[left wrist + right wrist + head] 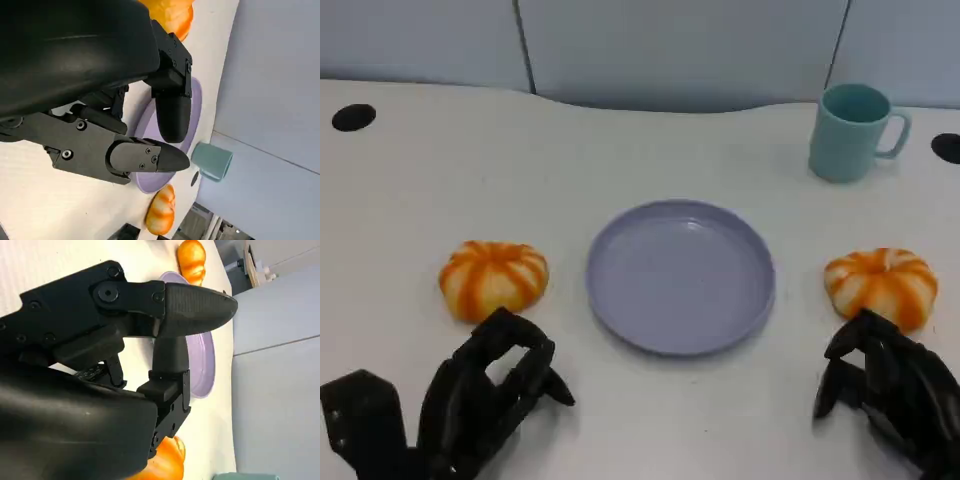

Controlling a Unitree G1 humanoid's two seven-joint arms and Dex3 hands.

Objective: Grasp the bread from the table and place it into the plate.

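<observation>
Now each hand (485, 395) (890, 385) hovers empty, fingers nearly closed, near bread (493, 279) (881, 285).

Orange-striped bread (493, 279), lavender plate (680, 275)

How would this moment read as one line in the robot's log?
left hand: empty, near left bread | right hand: empty, near right bread | plate: empty
</observation>
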